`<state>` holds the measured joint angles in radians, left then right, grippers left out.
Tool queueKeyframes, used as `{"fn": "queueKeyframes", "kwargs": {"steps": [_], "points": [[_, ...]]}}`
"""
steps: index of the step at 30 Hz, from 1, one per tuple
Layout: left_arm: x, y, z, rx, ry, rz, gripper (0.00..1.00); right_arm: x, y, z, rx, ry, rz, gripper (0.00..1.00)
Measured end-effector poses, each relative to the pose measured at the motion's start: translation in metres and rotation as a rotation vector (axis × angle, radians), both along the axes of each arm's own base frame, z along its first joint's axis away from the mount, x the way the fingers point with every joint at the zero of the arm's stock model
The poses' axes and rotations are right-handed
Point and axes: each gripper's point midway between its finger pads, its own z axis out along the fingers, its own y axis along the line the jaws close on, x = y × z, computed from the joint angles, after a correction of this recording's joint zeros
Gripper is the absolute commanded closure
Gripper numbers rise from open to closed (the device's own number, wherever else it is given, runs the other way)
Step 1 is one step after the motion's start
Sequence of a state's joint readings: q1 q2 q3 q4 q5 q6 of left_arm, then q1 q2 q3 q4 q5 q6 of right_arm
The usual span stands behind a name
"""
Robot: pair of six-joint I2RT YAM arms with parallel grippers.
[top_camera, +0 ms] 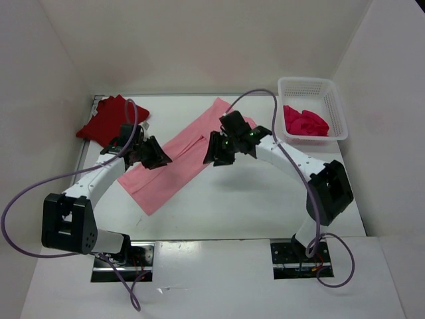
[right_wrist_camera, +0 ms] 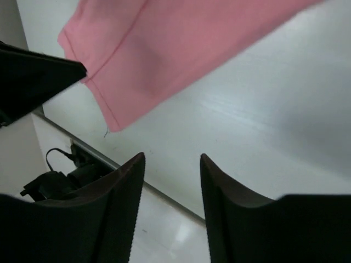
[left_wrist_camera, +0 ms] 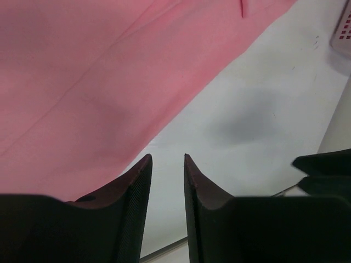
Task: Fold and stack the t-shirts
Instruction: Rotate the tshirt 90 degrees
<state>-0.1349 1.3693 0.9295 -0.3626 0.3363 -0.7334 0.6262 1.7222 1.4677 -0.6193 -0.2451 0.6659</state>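
A light pink t-shirt [top_camera: 179, 156] lies as a long diagonal strip across the table's middle. My left gripper [top_camera: 159, 159] hovers over its left part. In the left wrist view that gripper [left_wrist_camera: 167, 156] is open, with only table between its fingers and the pink cloth [left_wrist_camera: 82, 82] just beyond the left fingertip. My right gripper [top_camera: 218, 156] hangs by the strip's right edge. It [right_wrist_camera: 173, 155] is open and empty, the pink hem [right_wrist_camera: 164, 44] ahead of it. A dark red t-shirt [top_camera: 109, 119] lies folded at the back left. A crimson-magenta t-shirt [top_camera: 305, 123] sits bunched in the basket.
A white mesh basket [top_camera: 312, 81] stands at the back right, and its corner [left_wrist_camera: 345, 33] shows in the left wrist view. White walls enclose the table on three sides. Purple cables loop from both arms. The arm bases [top_camera: 66, 222] stand at the near edge.
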Motion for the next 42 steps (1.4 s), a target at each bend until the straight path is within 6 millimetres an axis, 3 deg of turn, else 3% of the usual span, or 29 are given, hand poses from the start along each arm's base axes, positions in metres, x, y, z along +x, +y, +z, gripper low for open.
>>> {"fn": "queueKeyframes", "kwargs": {"steps": [3,9,13,16,19,20,23,28,32,38,41,42], "points": [[0.001,0.002,-0.003,0.007,0.006,0.004,0.61,-0.031,0.003,-0.031,0.029,0.061,0.007,0.44],[0.002,0.004,-0.014,0.028,0.026,-0.006,0.58,-0.036,0.030,-0.104,0.052,0.151,-0.034,0.40],[0.003,0.004,-0.016,0.034,0.027,-0.005,0.58,-0.029,0.043,-0.140,0.067,0.206,-0.079,0.40],[0.004,0.004,-0.016,0.033,0.023,-0.005,0.58,-0.009,0.054,-0.136,0.093,0.169,-0.116,0.43],[0.006,0.004,-0.017,0.032,0.019,-0.005,0.58,0.005,0.061,-0.141,0.108,0.163,-0.157,0.57],[0.007,0.004,-0.016,0.032,0.017,-0.005,0.58,0.008,0.064,-0.142,0.114,0.163,-0.169,0.69],[0.007,0.004,-0.017,0.033,0.016,-0.007,0.58,0.016,0.069,-0.148,0.125,0.178,-0.199,0.87],[0.022,0.002,-0.014,0.041,0.004,-0.018,0.58,0.018,0.065,-0.151,0.108,0.175,-0.202,0.98],[0.040,0.000,-0.007,0.045,-0.019,-0.026,0.55,0.003,0.032,-0.150,0.020,0.164,-0.141,0.98],[0.073,-0.007,-0.013,0.059,-0.030,-0.053,0.48,-0.020,-0.074,-0.153,-0.133,0.219,-0.092,0.92],[0.088,-0.016,-0.023,0.061,-0.021,-0.079,0.44,-0.023,-0.114,-0.155,-0.169,0.263,-0.108,0.69],[0.093,-0.021,-0.029,0.062,-0.016,-0.097,0.44,-0.025,-0.121,-0.153,-0.177,0.268,-0.103,0.55]]}}
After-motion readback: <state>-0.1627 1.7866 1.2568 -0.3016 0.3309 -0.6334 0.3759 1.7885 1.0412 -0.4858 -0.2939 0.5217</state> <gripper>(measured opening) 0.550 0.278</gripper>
